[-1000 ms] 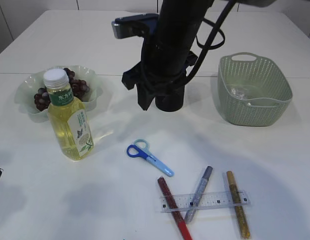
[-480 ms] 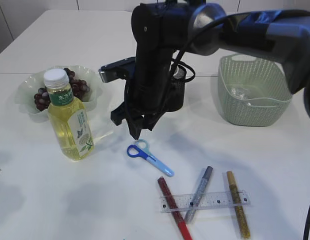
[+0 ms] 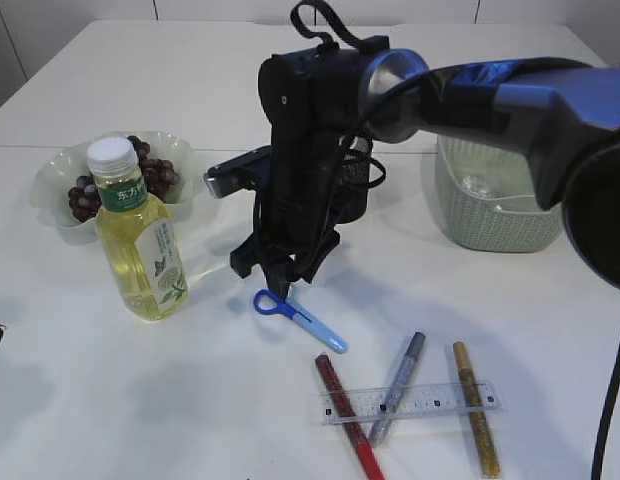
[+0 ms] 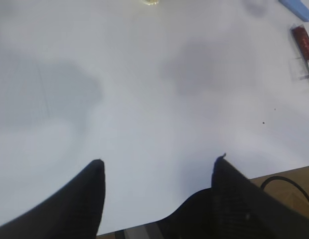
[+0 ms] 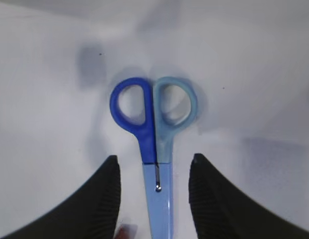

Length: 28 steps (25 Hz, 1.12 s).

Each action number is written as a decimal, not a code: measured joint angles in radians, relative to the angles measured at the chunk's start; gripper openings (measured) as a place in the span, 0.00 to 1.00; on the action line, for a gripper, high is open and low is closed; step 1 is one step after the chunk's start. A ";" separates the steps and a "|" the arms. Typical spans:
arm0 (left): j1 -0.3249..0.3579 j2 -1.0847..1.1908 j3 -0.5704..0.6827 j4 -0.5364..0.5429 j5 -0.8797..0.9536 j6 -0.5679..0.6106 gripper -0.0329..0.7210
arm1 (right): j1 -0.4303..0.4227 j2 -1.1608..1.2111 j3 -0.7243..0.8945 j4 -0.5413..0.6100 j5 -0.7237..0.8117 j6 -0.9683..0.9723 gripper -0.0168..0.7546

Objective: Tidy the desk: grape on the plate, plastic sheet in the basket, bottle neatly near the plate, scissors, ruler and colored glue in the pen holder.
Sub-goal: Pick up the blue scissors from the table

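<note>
Between the parted fingers of the right gripper (image 5: 154,191) lie the scissors (image 5: 153,144), flat on the table; nothing is gripped yet. They look light, stiff and thin, so pinch the neck just below the handles.

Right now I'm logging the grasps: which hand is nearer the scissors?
Right. The right hand straddles the scissors, open; the left hand hovers over bare table, away.
</note>
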 joint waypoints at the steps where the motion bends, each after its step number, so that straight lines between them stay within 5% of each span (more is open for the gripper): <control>1: 0.000 0.000 0.000 0.000 0.000 0.000 0.69 | 0.000 0.010 0.000 0.002 0.000 0.000 0.50; 28: 0.000 0.000 0.000 0.004 -0.005 0.001 0.69 | 0.000 0.029 0.000 -0.014 0.000 -0.022 0.50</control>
